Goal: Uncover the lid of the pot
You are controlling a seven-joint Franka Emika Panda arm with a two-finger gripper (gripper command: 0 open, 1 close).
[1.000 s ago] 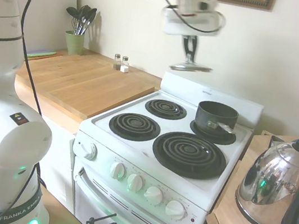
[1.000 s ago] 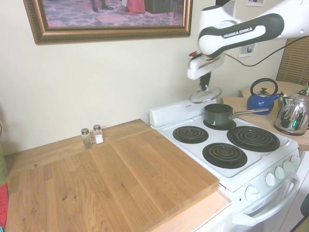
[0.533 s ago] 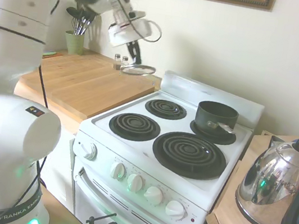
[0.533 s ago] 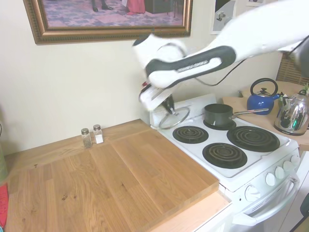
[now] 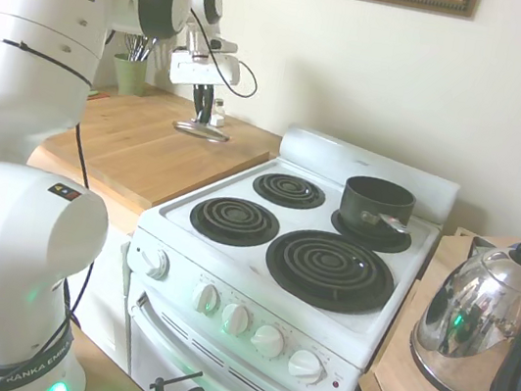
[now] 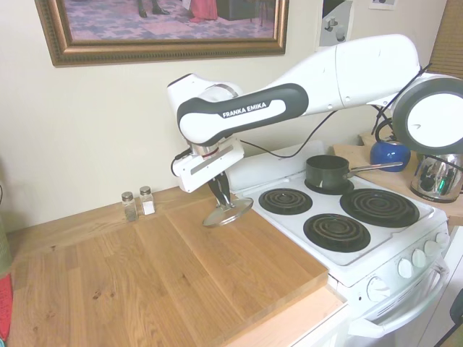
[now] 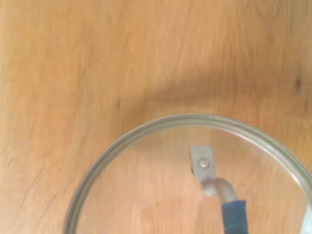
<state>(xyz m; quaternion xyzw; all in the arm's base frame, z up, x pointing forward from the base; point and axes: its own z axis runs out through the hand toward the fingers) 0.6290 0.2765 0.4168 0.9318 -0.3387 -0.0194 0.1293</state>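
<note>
The glass lid with its silvery rim hangs tilted just above the wooden countertop, left of the stove. My gripper is shut on the lid's knob from above. In the first exterior view the lid and gripper appear over the counter near the wall. The wrist view shows the lid's rim and knob bracket over wood grain. The dark pot stands uncovered on the back right burner, far from the gripper, its silvery handle pointing right. The pot is open at the top.
Salt and pepper shakers stand by the wall left of the lid. A white stove has several coil burners. A chrome kettle and blue kettle sit right of the stove. A utensil cup stands at the counter's far end.
My arm swung the lid from above the pot, across the stove's back, to low over the wooden counter. The pot stayed on its burner, uncovered.
</note>
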